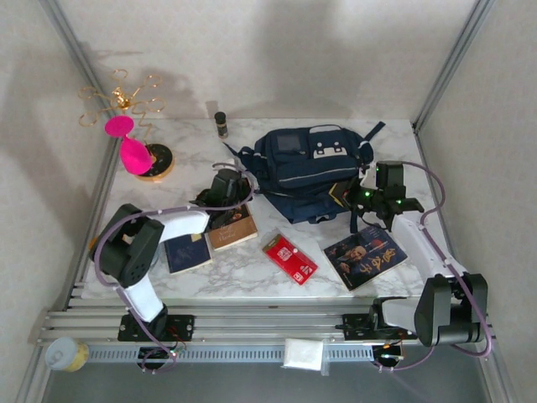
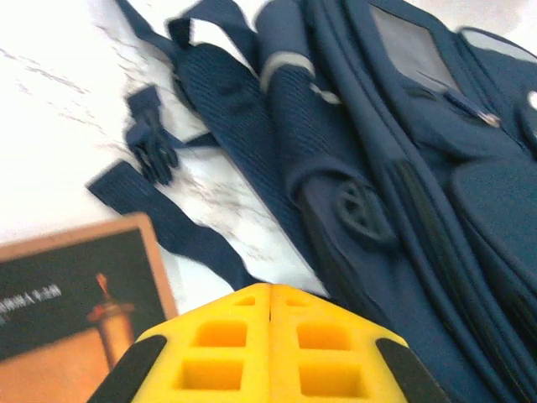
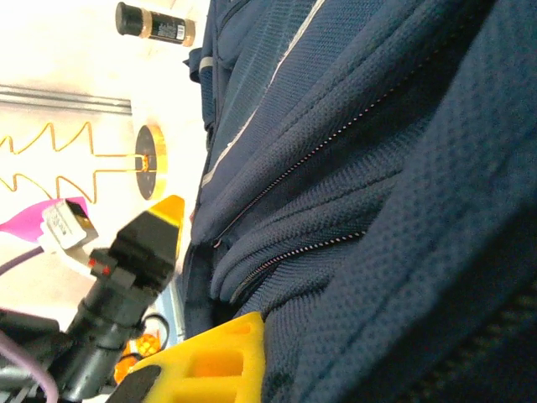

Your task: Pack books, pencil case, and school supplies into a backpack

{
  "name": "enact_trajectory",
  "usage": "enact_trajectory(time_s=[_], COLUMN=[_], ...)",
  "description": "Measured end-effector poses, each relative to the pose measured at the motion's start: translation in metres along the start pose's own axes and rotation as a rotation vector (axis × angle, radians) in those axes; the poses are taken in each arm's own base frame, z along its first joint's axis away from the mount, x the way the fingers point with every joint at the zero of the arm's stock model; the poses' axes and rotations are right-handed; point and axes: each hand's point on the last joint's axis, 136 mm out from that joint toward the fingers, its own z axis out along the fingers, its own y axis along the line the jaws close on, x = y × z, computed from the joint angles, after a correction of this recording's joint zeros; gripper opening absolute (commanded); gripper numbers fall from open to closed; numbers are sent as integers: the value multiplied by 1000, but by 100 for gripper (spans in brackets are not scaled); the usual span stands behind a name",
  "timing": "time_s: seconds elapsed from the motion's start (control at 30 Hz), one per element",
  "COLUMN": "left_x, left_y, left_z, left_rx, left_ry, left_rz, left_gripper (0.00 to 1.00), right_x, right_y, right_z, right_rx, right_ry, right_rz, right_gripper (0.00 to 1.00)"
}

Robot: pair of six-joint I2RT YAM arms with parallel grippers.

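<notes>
Backpack (image 1: 306,172) lies flat at back centre of bench (image 1: 243,273), straps spilling left. We see left jaws clenched on nothing, above far end of brown book (image 1: 232,228), near straps. Right jaws pinch fabric fold at backpack's right edge. Navy book (image 1: 186,252) front left, portrait book (image 1: 366,256) front right, both flat.

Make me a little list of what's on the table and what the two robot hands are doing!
backpack: lying at the back of the table
brown book: flat, by the left gripper
navy book: flat, left of the brown book
portrait book: flat, front right
red rectangle: flat, between brown and portrait books
left gripper: shut, empty
right gripper: shut, at the backpack's right side
packed: none of these three books
</notes>
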Motion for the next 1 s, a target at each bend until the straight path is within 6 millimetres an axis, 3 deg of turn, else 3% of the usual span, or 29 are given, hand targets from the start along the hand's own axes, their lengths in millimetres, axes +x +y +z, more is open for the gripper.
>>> enact_trajectory(time_s=[0.23, 0.53, 0.7, 0.77, 0.9, 1.0], left_x=[-18, -28, -36, -34, -16, 6], left_y=[36, 29, 17, 8, -20, -41], left_z=[20, 8, -20, -30, -49, -68], left_rx=[-85, -39, 22, 60, 133, 191], left_ry=[-29, -24, -36, -30, 21, 69], left_rz=[-58, -66, -70, -69, -44, -15], left_gripper=[0, 0, 1, 12, 24, 32], right_x=[3, 18, 14, 12, 9, 4], right_y=[-5, -5, -9, -8, -13, -16], right_z=[8, 58, 67, 67, 64, 51], right_rx=[-4, -5, 19, 20, 59, 109], right_ry=[36, 126, 116, 109, 81, 34], right_rz=[-11, -41, -58, -69, -98, -124], right_gripper=[0, 0, 32, 44, 64, 73])
